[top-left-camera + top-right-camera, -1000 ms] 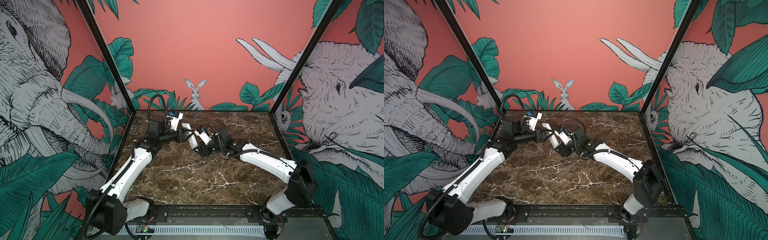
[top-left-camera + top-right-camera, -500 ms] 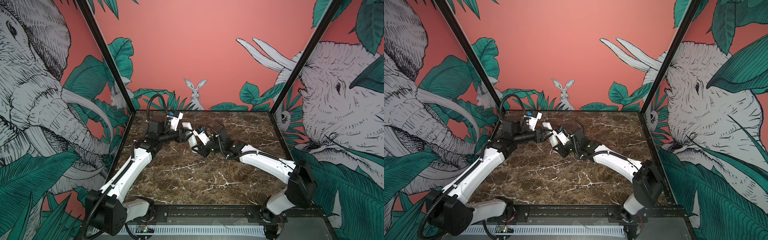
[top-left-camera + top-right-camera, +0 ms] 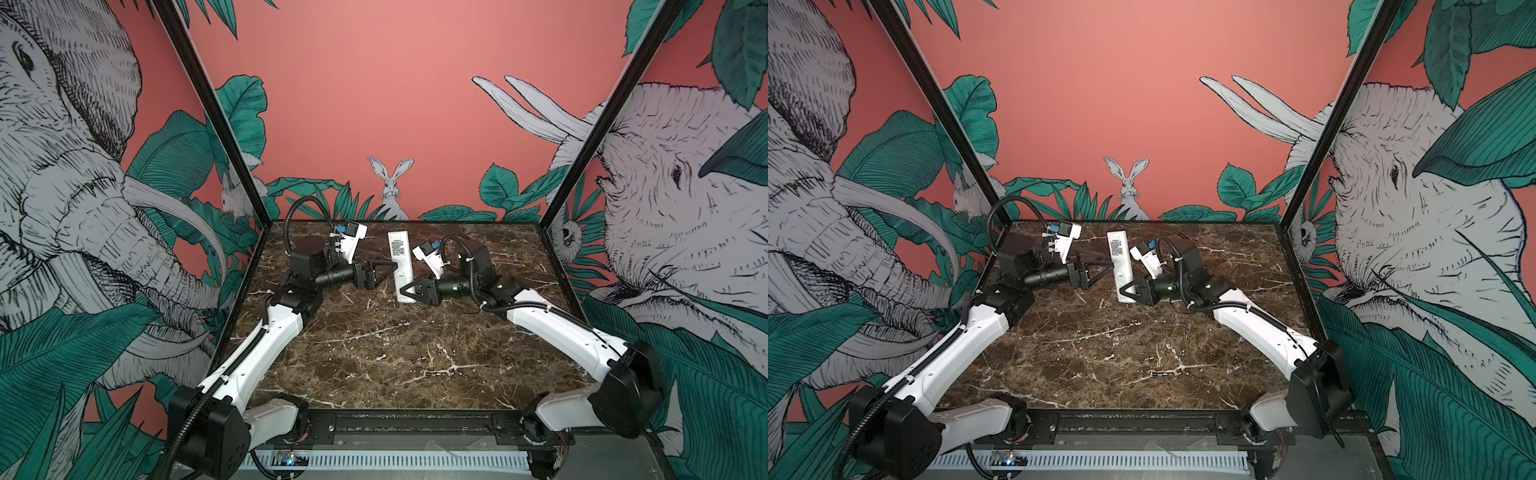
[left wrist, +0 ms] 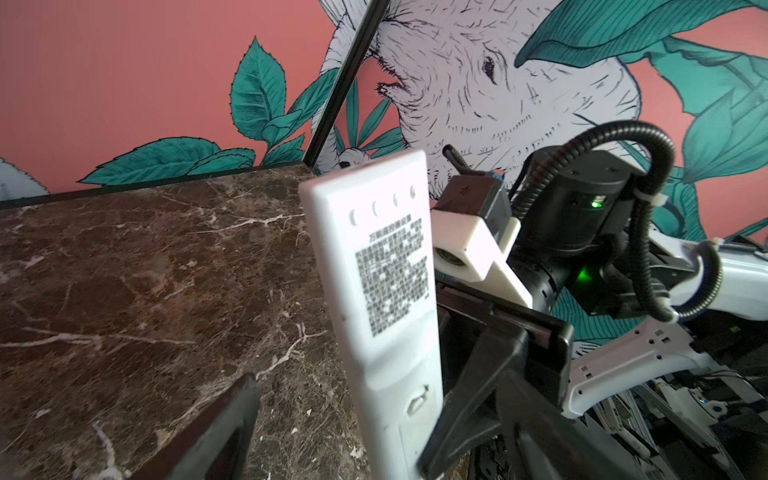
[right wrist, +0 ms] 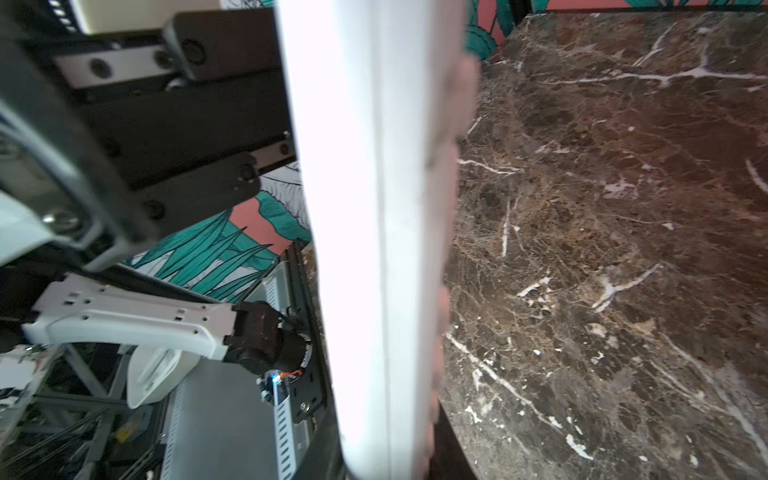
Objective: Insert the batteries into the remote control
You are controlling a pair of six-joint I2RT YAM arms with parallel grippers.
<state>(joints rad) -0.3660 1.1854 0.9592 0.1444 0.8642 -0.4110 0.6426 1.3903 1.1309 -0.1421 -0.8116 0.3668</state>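
Over far table [image 3: 374, 332]: right hand [image 3: 409, 292] clamps remote control [image 3: 400, 257] near lower end; left hand [image 3: 384, 266] open beside it

- The back wall [image 3: 374, 83] is pink, with a white rabbit [image 3: 390, 185] and green leaves.
- The left wall [image 3: 62, 208] and right wall [image 3: 685, 208] show big gray animals.
- Black posts [image 3: 212, 112] stand at the back corners.
- The table [image 3: 374, 340] is dark brown stone with white lines.

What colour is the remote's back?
White remote control with dark printed text; best in left wrist view.

Battery [image 3: 1158, 374] on table [image 3: 1084, 357], before remote control [image 3: 1119, 266].
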